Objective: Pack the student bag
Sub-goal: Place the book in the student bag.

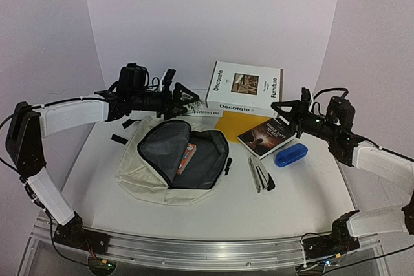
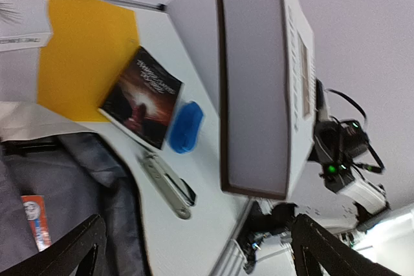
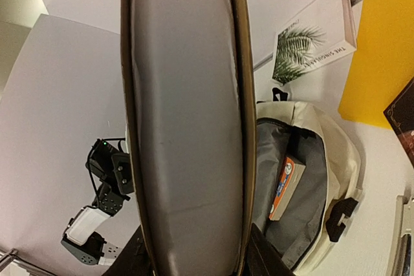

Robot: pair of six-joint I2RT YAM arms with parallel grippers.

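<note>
R gripper (image 1: pixel 285 112) was clamped on the big white book (image 1: pixel 244 86), its page edges filling the gap btwn the jaws. L gripper (image 1: pixel 189 97) hung w/ jaws wide apart, nothing btwn them. Student bag (image 1: pixel 137 167) lay unzipped below & nearward of the L jaws, left of the R jaws, w/ an orange box (image 1: pixel 186 158) inside.

A box (image 1: pixel 185 158) lies in the student bag (image 1: pixel 136 171), stapler (image 1: pixel 257 174) to its right, large book (image 1: pixel 242 85) behind.
</note>
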